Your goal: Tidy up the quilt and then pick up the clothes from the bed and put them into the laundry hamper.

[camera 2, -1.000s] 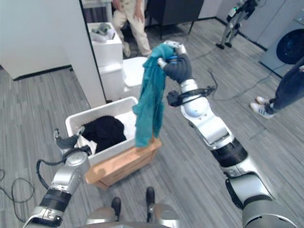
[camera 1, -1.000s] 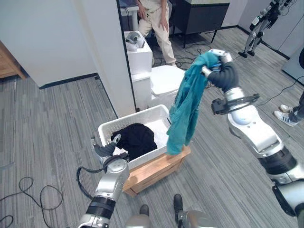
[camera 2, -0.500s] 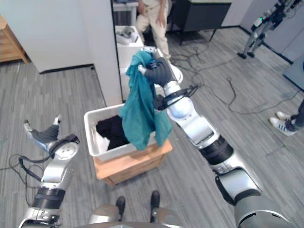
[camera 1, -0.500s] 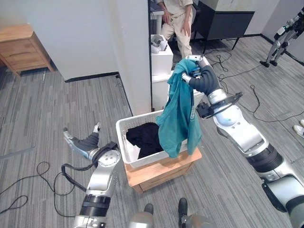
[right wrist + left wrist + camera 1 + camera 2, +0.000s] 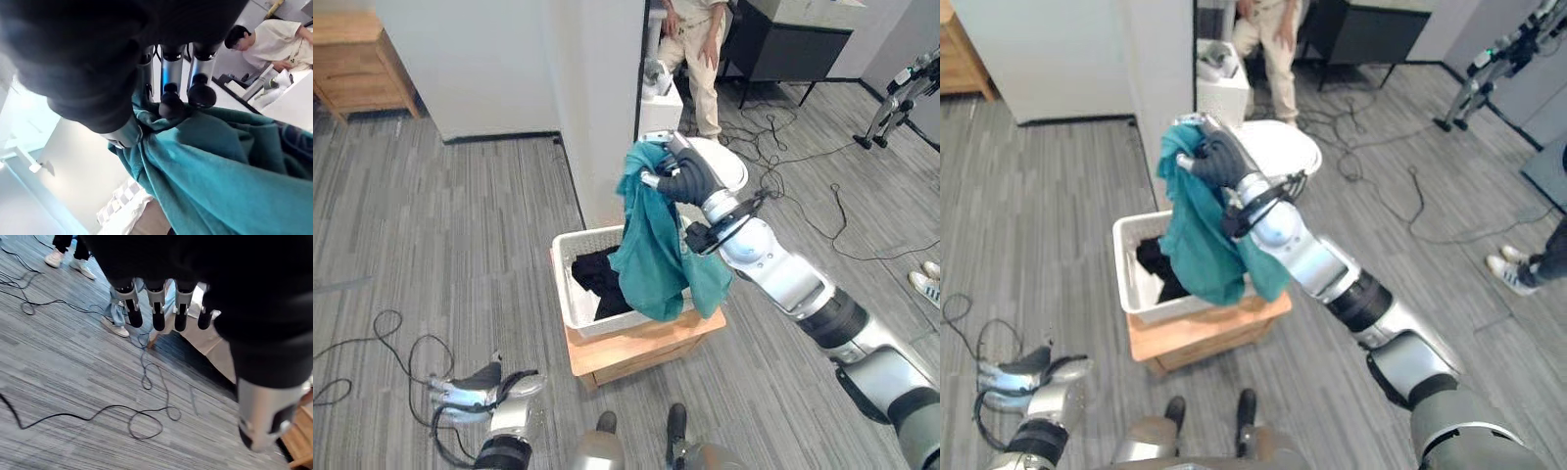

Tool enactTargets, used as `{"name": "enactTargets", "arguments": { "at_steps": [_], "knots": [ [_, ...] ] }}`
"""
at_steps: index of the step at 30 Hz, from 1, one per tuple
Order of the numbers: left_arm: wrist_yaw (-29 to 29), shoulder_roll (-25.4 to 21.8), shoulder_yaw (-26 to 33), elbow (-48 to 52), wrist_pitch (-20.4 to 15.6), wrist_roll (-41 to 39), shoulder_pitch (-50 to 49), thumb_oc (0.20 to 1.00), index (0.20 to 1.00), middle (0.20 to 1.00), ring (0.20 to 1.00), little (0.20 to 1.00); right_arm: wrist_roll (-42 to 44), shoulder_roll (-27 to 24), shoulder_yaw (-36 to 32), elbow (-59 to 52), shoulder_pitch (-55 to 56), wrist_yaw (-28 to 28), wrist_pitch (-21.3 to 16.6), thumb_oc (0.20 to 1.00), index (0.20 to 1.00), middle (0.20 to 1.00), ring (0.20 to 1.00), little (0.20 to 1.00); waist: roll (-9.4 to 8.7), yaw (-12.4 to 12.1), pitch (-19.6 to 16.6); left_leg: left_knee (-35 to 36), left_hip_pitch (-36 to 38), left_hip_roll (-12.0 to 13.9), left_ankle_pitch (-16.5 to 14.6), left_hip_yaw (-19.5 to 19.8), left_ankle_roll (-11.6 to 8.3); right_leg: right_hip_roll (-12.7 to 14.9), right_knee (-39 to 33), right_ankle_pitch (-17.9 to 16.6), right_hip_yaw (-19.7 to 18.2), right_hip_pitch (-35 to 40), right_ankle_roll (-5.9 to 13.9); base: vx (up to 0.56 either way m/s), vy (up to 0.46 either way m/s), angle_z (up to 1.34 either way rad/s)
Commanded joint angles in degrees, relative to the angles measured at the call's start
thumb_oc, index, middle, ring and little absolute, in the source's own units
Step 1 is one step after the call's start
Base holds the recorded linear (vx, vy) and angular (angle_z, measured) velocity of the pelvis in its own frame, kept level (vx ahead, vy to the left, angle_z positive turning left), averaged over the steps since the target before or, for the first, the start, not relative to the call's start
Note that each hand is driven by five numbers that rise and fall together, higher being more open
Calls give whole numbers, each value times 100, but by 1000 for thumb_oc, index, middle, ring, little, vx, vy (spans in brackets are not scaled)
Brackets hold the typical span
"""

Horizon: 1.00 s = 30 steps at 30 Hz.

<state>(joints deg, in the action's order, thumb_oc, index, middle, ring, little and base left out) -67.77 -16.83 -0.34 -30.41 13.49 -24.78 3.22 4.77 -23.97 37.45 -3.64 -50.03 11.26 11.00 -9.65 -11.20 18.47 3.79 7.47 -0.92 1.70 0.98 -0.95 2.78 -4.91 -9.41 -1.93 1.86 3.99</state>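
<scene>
The teal garment (image 5: 661, 255) hangs from the right hand (image 5: 680, 176), fingers curled tight into its top, its lower folds draping over the white laundry hamper (image 5: 570, 304) where a black garment (image 5: 597, 279) lies; the hamper sits on a wooden crate (image 5: 646, 343). The right wrist view shows those fingertips (image 5: 198, 95) pressed into the cloth, with a person (image 5: 274, 41) beyond. Since half a second ago the left hand (image 5: 460, 392) has dropped low toward the floor, fingers relaxed and empty

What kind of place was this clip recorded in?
Probably a robotics lab or test room, not a home: loose cables cross the grey floor, another robot on a stand is at the back, and a person stands watching.
</scene>
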Motion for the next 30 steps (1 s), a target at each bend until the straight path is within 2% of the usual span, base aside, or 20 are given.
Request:
{"name": "enactTargets", "arguments": {
  "at_steps": [1, 5, 7, 11, 12, 15, 20, 25, 26, 27, 29, 30],
  "knots": [
    [-229, -79, -110, 111, -419, -68, 161, 1000, 1000, 1000, 1000, 1000, -436, -128, -45, -344, -1076, -17, -473, 200, 200, 200, 200, 200, 144, -114, 181, 121, -116, -19, -327, 693, -86, 300, 181, 424, 279, 308, 572, 38, 13, 3],
    [-79, -239, -118, -50, -443, -72, 180, 1000, 1000, 1000, 1000, 1000, -1052, -176, 14, 8, -1314, 137, -687, 200, 200, 200, 200, 200, -11, -267, 291, 121, -303, 21, -277, 735, -94, 232, 164, 385, 387, 192, 569, 6, -76, 7],
    [191, -413, -95, -116, -311, -24, 124, 1000, 1000, 1000, 1000, 1000, -1343, -386, 61, 274, -1474, 311, -881, 200, 200, 200, 200, 200, -77, -383, 410, 121, -458, 49, -250, 788, -96, 185, 192, 399, 497, 100, 552, 87, -141, 33],
    [401, -578, -175, -82, -172, -82, 27, 1000, 1000, 1000, 1000, 1000, -1508, -642, 88, 458, -1639, 442, -972, 200, 200, 200, 200, 200, -73, -448, 541, 121, -658, 36, -174, 864, -94, 190, 286, 386, 557, -125, 545, 68, -45, 34],
    [511, -654, -215, -68, -122, -93, -26, 1000, 1000, 1000, 1000, 1000, -1585, -720, 114, 555, -1723, 484, -832, 200, 200, 200, 200, 200, -56, -480, 602, 121, -760, 30, -145, 882, -100, 193, 320, 389, 589, -231, 540, 59, -20, 14],
    [675, -739, -260, -56, -182, -77, -83, 1000, 1000, 1000, 1000, 1000, -1573, -813, 195, 823, -1889, 539, -734, 200, 200, 200, 200, 200, -16, -532, 744, 121, -942, 27, -105, 881, -103, 197, 330, 381, 638, -396, 523, 20, -19, 15],
    [1098, -923, -349, -61, -530, -47, -233, 1000, 1000, 1000, 1000, 1000, -1421, -963, 397, 1605, -2079, 643, -643, 200, 200, 200, 200, 200, 147, -592, 1060, 121, -1336, 28, -72, 795, -103, 259, 382, 431, 788, -757, 492, 26, -19, 16],
    [1242, -900, -368, -56, -772, -65, -289, 1000, 1000, 1000, 1000, 1000, -1214, -909, 532, 2073, -2070, 487, -454, 216, 216, 216, 216, 216, 283, -582, 1132, 121, -1569, 11, -60, 765, -80, 302, 432, 477, 846, -1002, 458, 6, 15, 6],
    [1259, -870, -384, -68, -828, -68, -307, 1000, 1000, 1000, 1000, 1000, -1089, -871, 536, 2109, -2035, 492, -370, 652, 652, 652, 652, 652, 315, -568, 1132, 121, -1611, 8, -59, 762, -76, 309, 439, 486, 847, -1042, 448, 12, 36, -1],
    [1295, -864, -394, -82, -859, -78, -325, 1000, 1000, 1000, 1000, 1000, -1052, -857, 500, 2107, -1971, 435, -295, 1000, 1000, 1000, 1000, 1000, 343, -553, 1132, 121, -1645, -2, -57, 771, -74, 314, 450, 496, 842, -1077, 442, 9, 43, 3],
    [1341, -838, -412, -106, -903, -102, -338, 1000, 1000, 1000, 1000, 1000, -987, -815, 485, 2177, -1896, 394, -247, 1000, 1000, 1000, 1000, 1000, 393, -531, 1132, 121, -1693, -18, -51, 775, -72, 320, 465, 510, 843, -1135, 432, -3, 43, 0],
    [1402, -812, -441, -148, -948, -123, -340, 1000, 1000, 1000, 1000, 1000, -936, -744, 467, 2231, -1805, 331, -95, 1000, 1000, 1000, 1000, 1000, 448, -513, 1132, 121, -1733, -36, -43, 776, -68, 325, 481, 525, 842, -1178, 419, -11, 51, -5]
  ]
}}
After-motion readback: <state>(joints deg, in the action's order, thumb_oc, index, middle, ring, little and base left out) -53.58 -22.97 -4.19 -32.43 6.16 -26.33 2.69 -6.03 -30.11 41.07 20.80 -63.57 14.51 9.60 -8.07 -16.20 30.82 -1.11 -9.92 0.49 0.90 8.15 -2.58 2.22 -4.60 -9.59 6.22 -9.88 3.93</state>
